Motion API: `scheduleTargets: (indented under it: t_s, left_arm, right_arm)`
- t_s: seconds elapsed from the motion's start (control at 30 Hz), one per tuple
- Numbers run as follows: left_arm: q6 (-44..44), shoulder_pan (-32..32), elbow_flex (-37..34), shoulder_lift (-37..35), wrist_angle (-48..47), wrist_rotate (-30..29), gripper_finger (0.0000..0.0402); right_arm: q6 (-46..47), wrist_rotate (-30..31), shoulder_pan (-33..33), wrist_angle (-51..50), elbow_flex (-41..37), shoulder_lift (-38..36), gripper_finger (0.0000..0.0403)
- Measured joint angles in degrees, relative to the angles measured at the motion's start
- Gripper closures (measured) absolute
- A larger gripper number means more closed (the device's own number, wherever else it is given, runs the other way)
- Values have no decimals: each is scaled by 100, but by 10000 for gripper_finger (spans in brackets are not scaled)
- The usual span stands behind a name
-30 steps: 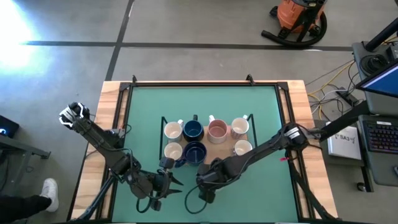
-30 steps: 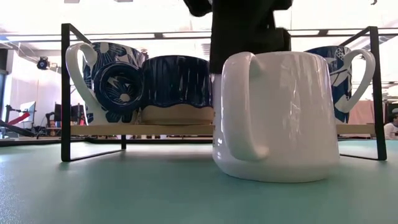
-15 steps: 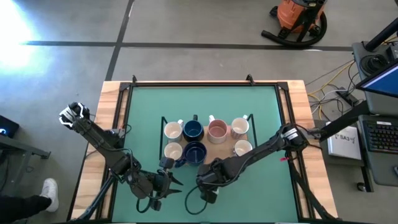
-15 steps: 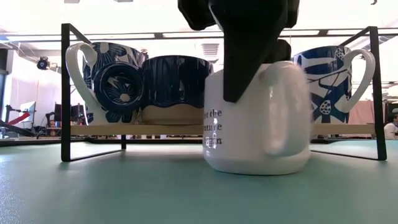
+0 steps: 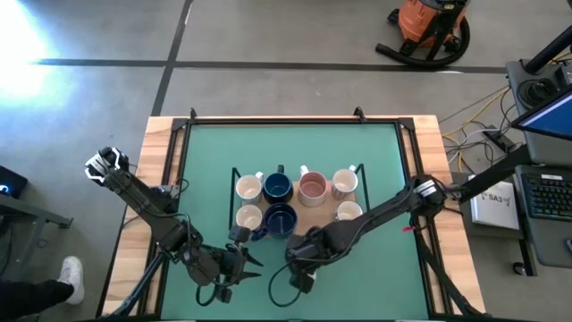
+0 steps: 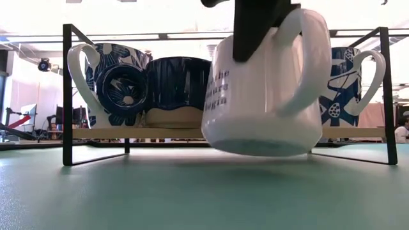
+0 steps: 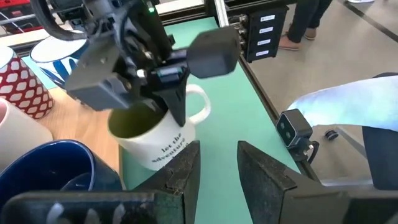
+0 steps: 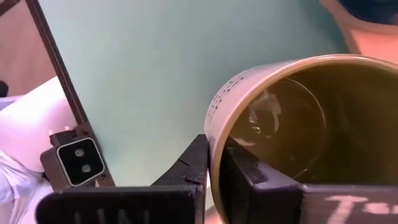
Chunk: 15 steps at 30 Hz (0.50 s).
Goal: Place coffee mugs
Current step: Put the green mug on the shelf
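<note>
Green matting (image 5: 295, 161) covered the table you were working over, with a small wooden stand (image 5: 317, 217) at its middle. Your right gripper (image 5: 302, 257) had its two fingers pinched on the rim of the white mug with the olive-green inside (image 6: 265, 83), one finger inside the wall and one outside, as the right wrist view showed (image 8: 273, 124). That mug hung tilted, clear of the mat, near the front of the stand. Your left gripper (image 5: 234, 261) waited just beside it at the table's near edge, its fingers (image 7: 180, 174) spread and holding nothing.

From above, your right arm hid the lifted mug almost entirely; you only saw it properly in the low view and the left wrist view (image 7: 158, 134). Its printed lettering was partly cut off and hard to read. Seven other mugs sat on the stand in the high view: cream ones (image 5: 248, 188), two navy ones (image 5: 278, 186) and a pink one (image 5: 312, 186). The low view crowded these behind the lifted mug.
</note>
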Motion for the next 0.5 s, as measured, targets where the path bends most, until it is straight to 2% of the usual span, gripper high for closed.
scheduleTargets:
  t_s: [0.5]
  left_arm:
    - [0, 0, 0, 0, -27, 0, 312]
  right_arm:
    - [98, 93, -15, -509, 0, -439, 385]
